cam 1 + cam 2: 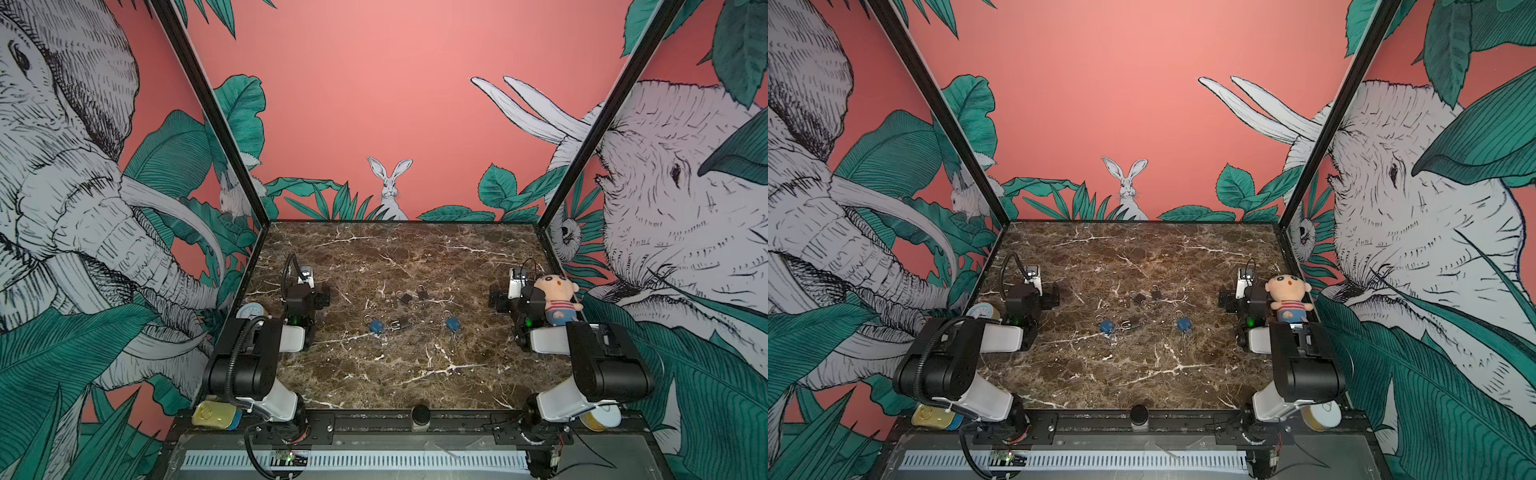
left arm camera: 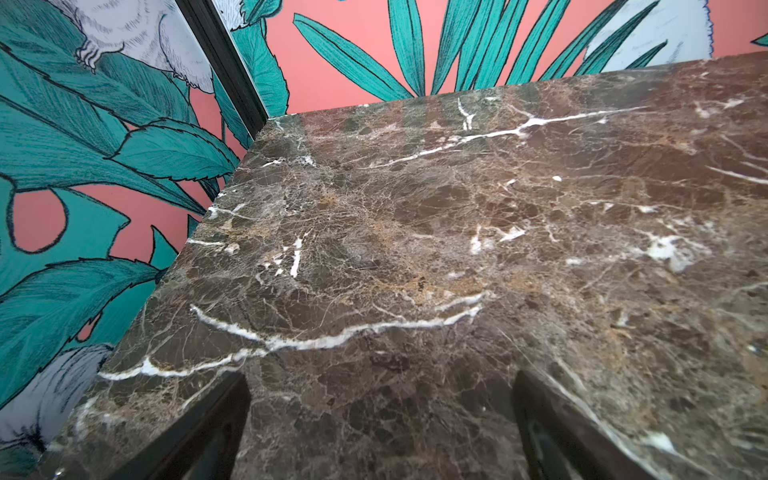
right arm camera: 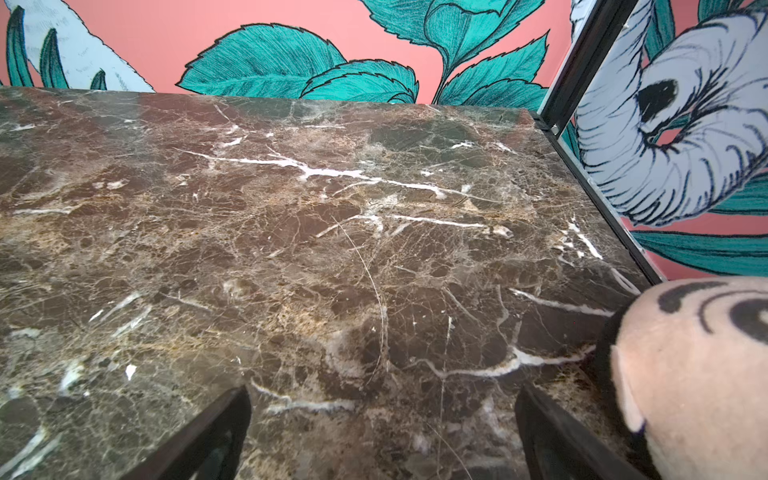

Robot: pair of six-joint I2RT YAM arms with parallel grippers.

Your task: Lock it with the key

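Wrist views show our left gripper (image 2: 382,415) and right gripper (image 3: 382,419) spread, empty; task unstarted, we next reach the padlocks (image 1: 400,324) between them.

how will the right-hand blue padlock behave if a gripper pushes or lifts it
The right blue padlock seems to lie flat on the marble table, so it should slide rather than roll or tip. Its metal shackle suggests it is stiff and heavy for its size. The polished surface looks slick, so a push may send it skidding.
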